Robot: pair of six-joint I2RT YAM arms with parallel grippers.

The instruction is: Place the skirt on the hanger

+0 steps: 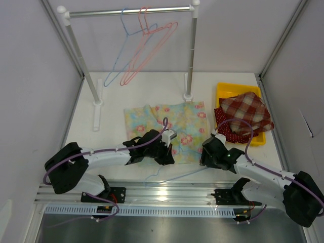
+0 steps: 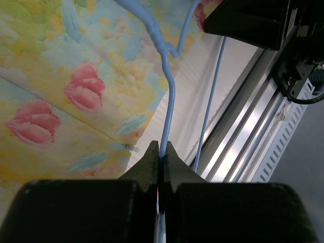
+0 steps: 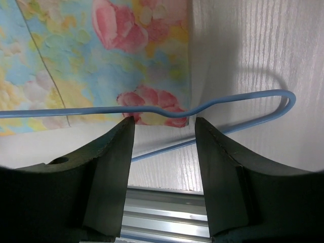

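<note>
The floral skirt lies flat on the white table in front of the rack; it also shows in the left wrist view and the right wrist view. A light blue wire hanger lies at the skirt's near edge. My left gripper is shut on the hanger's wire, with its tips pinching it. My right gripper is open and empty, its fingers standing to either side of the hanger's shoulder bend, just short of it.
A clothes rack at the back carries a blue hanger and pink hangers. A yellow bin at the right holds a plaid cloth and a red dotted cloth. An aluminium rail runs along the near edge.
</note>
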